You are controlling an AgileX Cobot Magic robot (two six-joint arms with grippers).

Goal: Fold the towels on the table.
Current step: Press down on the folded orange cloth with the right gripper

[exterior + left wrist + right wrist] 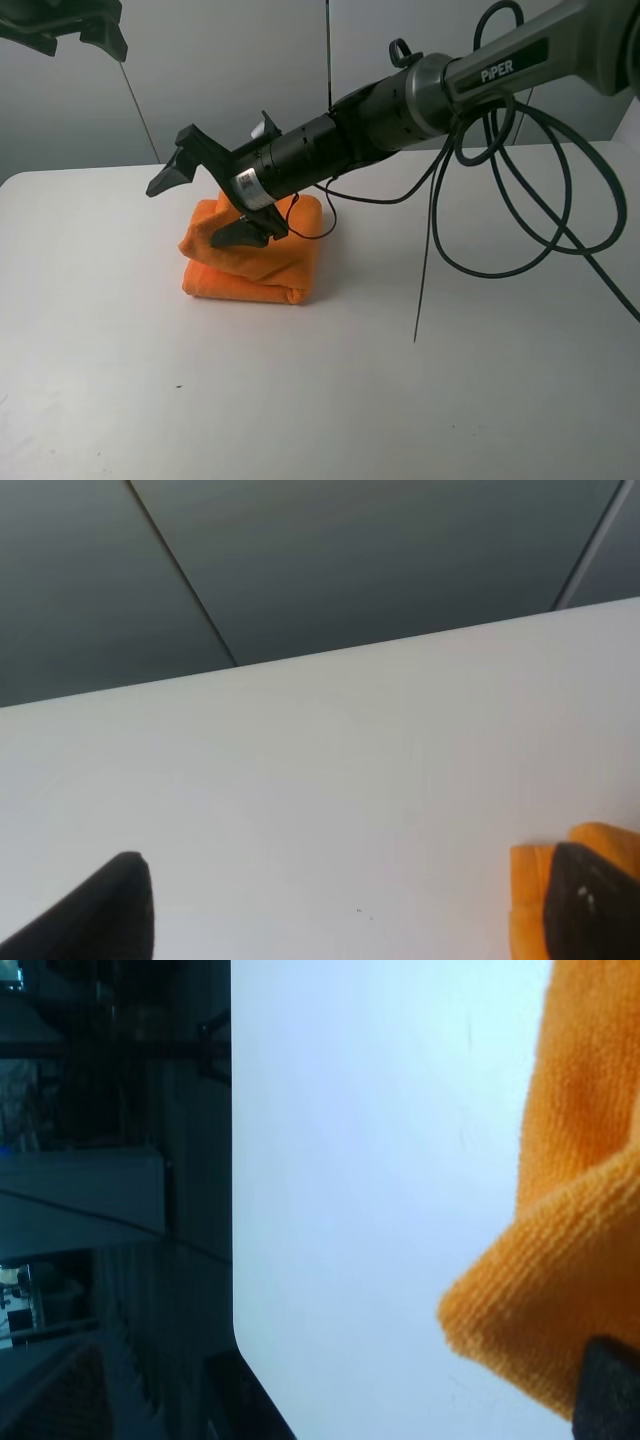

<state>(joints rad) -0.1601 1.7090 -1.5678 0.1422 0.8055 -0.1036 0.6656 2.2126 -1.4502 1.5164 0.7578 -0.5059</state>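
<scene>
The high camera is looking down from the front onto the white table, taking in the whole orange towel and the right arm reaching across it. The left wrist camera is looking low across the table toward the wall, catching the towel's edge. The right wrist camera is sitting very close to the same towel.

Right arm was seen as black cylindrical segments with a grey collar marked "PiPER"; black cables were looped below; black angular gripper fingers were fitted.
</scene>
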